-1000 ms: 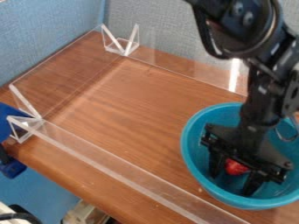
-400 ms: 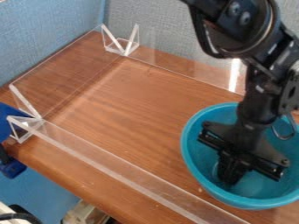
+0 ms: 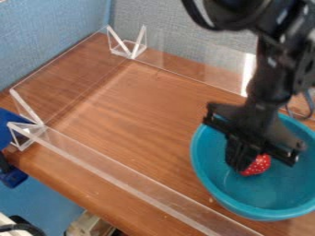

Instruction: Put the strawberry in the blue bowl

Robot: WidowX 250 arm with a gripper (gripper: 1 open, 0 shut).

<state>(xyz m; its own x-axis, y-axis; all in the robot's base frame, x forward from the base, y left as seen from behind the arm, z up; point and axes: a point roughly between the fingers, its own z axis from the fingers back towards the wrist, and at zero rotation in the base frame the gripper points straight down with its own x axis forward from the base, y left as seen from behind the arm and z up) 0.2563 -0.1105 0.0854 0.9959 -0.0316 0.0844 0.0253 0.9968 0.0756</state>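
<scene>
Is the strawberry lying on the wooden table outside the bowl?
No, the strawberry is lying inside the blue bowl, beside the gripper tips.

The blue bowl (image 3: pixel 274 205) sits at the table's (image 3: pixel 135 106) near right corner. The strawberry (image 3: pixel 256 166) lies inside it, under the gripper (image 3: pixel 245 159).

Wide bare wood left of the blue bowl (image 3: pixel 216 180), open across the desk (image 3: pixel 129 106) for a pass at any height. Fenced by a clear low wall (image 3: pixel 117 180) along the desk's front edge, left of and below the bowl, and another along the back edge behind it, with clear corner brackets (image 3: pixel 127 41) far from the bowl. Bowl's inside partly taken up: strawberry (image 3: pixel 256 165) lying in it beside closed jaws of the gripper (image 3: pixel 252 159), black arm rising above the bowl's far side.
</scene>
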